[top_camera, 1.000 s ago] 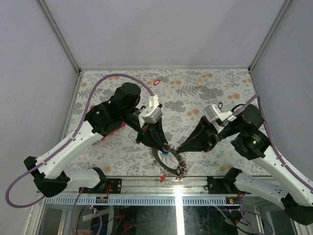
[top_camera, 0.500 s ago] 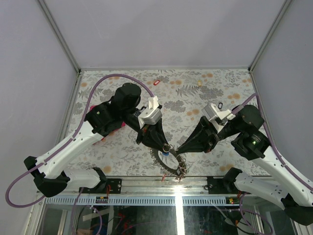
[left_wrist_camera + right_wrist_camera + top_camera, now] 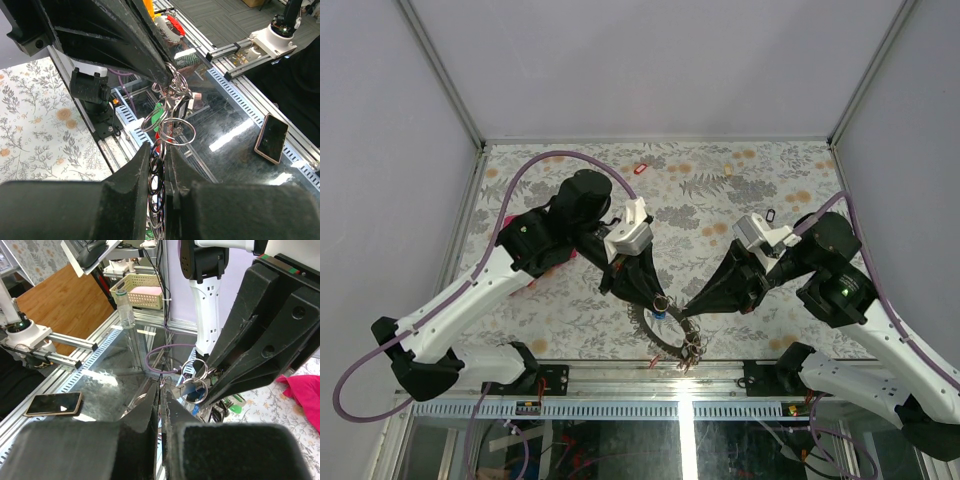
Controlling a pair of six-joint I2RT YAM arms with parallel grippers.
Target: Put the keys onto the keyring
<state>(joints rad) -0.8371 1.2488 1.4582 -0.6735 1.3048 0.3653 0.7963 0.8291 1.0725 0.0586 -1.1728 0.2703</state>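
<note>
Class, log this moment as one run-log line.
left gripper: shut on keyring | right gripper: shut, at keyring | loose keys: on table

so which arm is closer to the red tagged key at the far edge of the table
Left. The left arm bends just left of the red-tagged key; the right arm is well off to its right.
</note>
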